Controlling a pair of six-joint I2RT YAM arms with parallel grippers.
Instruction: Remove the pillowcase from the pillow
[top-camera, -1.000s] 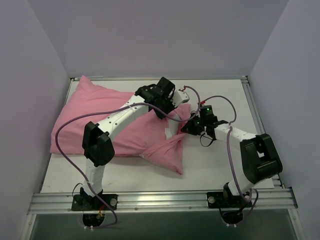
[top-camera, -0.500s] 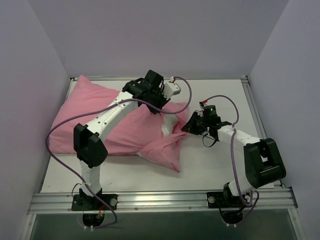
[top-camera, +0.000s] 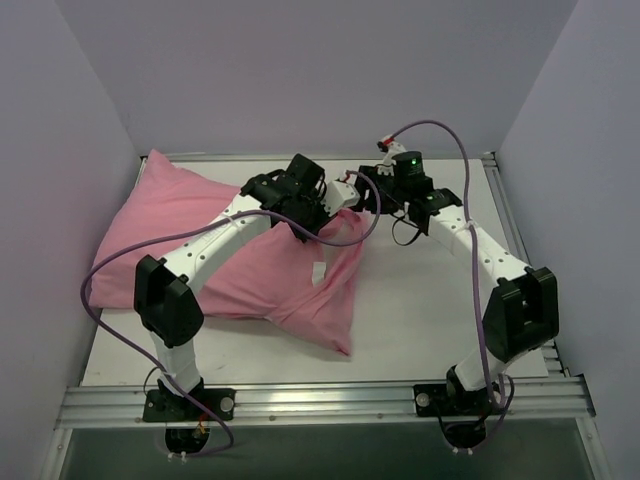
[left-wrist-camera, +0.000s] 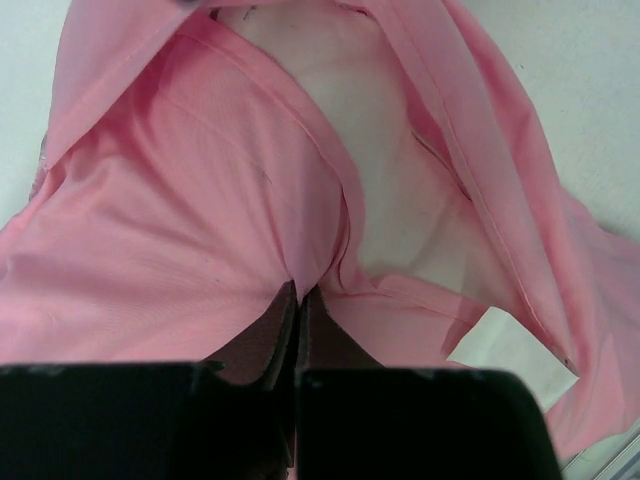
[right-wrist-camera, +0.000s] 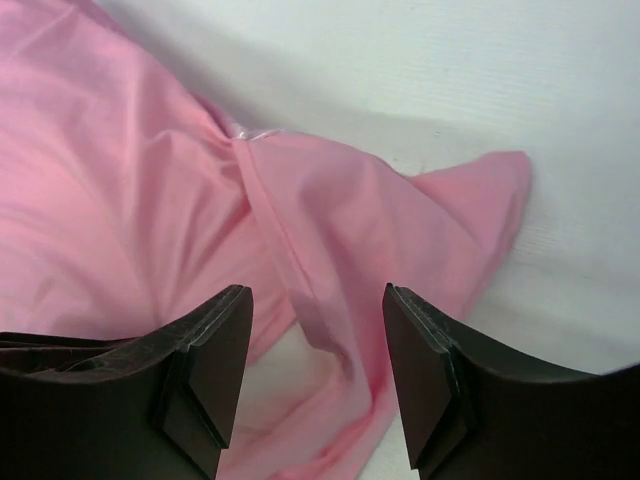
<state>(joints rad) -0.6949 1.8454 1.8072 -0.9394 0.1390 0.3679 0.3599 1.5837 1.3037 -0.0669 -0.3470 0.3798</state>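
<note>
The pink pillowcase lies stuffed across the left and middle of the table. My left gripper is shut on a fold of its fabric near the right end; in the left wrist view the fingertips pinch a pink hem. Beyond that hem the case gapes, and a pale surface shows inside, the pillow. My right gripper hovers open just right of the left one. In the right wrist view its jaws stand apart over a loose pink corner and hold nothing.
Grey walls close the table on three sides, the left wall touching the pillowcase's far corner. An aluminium rail runs along the near edge. Purple cables loop above both arms. A small white tag sits on the pink fabric.
The right gripper let go of the pillowcase, opened and swung up toward the back. The left gripper shut on the fabric and pulled it slightly left.
</note>
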